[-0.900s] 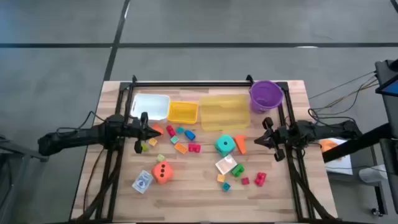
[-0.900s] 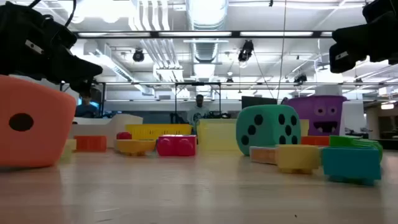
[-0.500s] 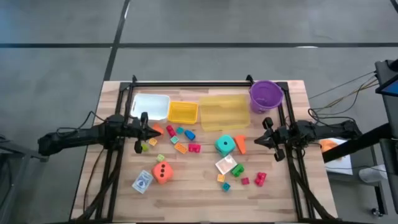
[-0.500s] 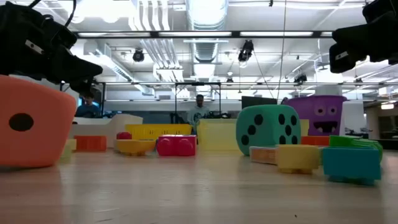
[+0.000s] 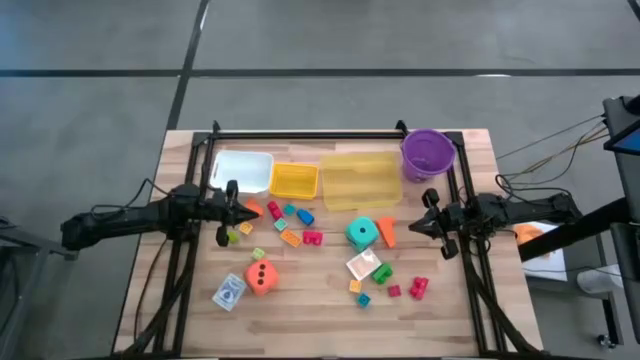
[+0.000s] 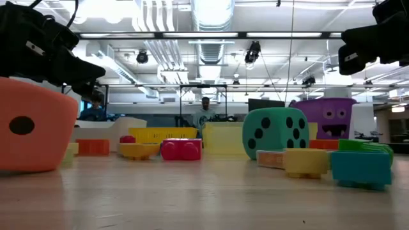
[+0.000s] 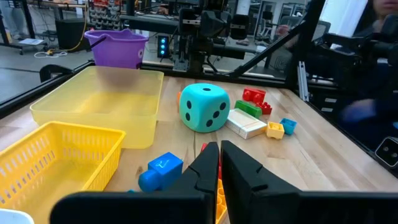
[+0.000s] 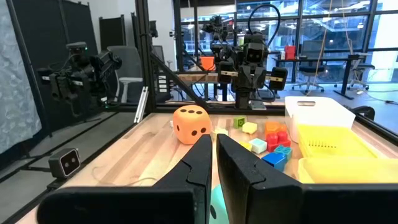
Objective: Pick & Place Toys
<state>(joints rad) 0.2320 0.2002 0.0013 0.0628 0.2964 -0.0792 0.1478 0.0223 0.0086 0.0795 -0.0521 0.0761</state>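
1. The left hand (image 5: 233,208) hung at the left side of the tabletop (image 5: 320,310), its fingers pressed together and holding nothing. It pointed toward the teal die (image 5: 361,233), the landmark here, which lay well off to its right.
2. The nearest toys to that hand were the orange brick (image 5: 251,210) just past its tip and the green brick (image 5: 233,237) just beside it, so I judged the left arm better placed for that cluster.
3. The orange die (image 5: 262,277) and the blue-white card box (image 5: 229,292) sat left of the teal die and nearer the front edge.
4. The bricks (image 5: 298,226) between were small, bright, blocky, scattered without order; the blue brick (image 7: 160,171) lay on its side.
5. The teal die was rounded-cornered with dark dots, larger than any brick.
6. The right hand (image 5: 422,226) hovered right of the teal die, likewise closed and empty, nearer than the left to that die and the orange wedge (image 5: 387,232).
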